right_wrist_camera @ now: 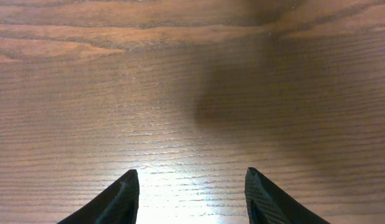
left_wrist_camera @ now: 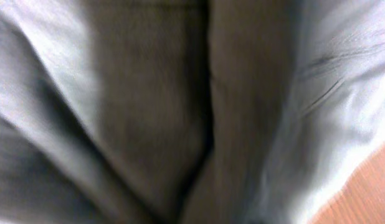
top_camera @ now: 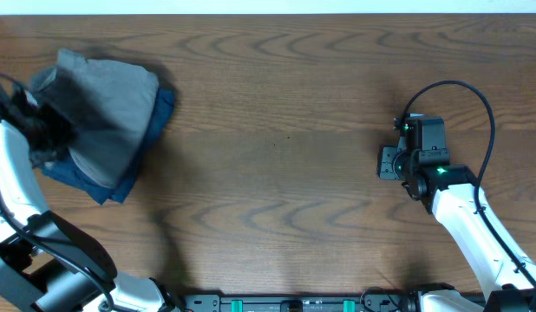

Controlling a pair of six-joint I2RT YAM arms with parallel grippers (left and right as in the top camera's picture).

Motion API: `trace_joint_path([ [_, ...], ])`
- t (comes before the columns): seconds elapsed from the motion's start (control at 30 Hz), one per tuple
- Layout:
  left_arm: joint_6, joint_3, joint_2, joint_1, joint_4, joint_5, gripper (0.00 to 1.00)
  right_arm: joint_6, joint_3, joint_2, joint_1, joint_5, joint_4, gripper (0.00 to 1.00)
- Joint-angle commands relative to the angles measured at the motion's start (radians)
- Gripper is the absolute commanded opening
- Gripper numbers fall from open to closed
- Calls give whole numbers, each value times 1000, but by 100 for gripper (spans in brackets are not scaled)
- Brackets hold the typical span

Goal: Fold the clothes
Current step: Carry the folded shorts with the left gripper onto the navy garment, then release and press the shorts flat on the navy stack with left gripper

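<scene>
The light grey shorts (top_camera: 112,108) lie bunched at the far left of the table, on top of the dark navy garment (top_camera: 112,188), whose edges show below and to the right. My left gripper (top_camera: 48,123) is at the shorts' left side, blurred. The left wrist view is filled with creased grey cloth (left_wrist_camera: 149,112) whose folds run together at the jaws; the fingers are hidden. My right gripper (top_camera: 388,163) is open and empty over bare wood at the right, its fingertips apart (right_wrist_camera: 191,186).
The wooden table (top_camera: 277,130) spans the view. The clothes sit close to its left edge. A black cable (top_camera: 476,95) loops above the right arm. A strip of wood shows at the lower right of the left wrist view (left_wrist_camera: 367,193).
</scene>
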Motion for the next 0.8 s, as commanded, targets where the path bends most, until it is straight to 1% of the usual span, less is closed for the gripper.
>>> trace_joint_path([
  [0.0,-81,-3,-31,35,-85,122,98,-10,6,-9,-13,8,-1,54],
  [0.03,-126,-3,-33,45,-103,126,98,-10,6,-9,-13,8,-2,53],
  [0.07,-143,-3,-36,53,-109,148,98,-10,6,-9,-13,8,-3,54],
  [0.23,-97,11,-103,66,-77,407,98,-10,6,-9,-13,8,-10,54],
  [0.3,-95,12,-151,50,-23,452,99,-10,6,-9,-13,8,-7,54],
  [0.33,-94,12,-177,37,13,444,100,-10,6,-9,-13,8,-5,54],
  [0.4,-94,12,-209,12,65,381,100,-10,6,-9,-13,8,-5,54],
  [0.47,-95,12,-225,-21,109,269,91,-10,6,-9,-13,8,-8,54],
  [0.5,-95,12,-225,-31,120,243,89,-10,6,-9,-13,8,-10,54],
  [0.57,-95,11,-211,-48,143,193,87,-10,6,-9,-13,8,-17,54],
  [0.7,-95,11,-166,-49,194,176,87,-10,6,-9,-13,8,-32,54],
  [0.77,-95,11,-138,-49,204,112,87,-10,6,-9,-13,7,-38,54],
])
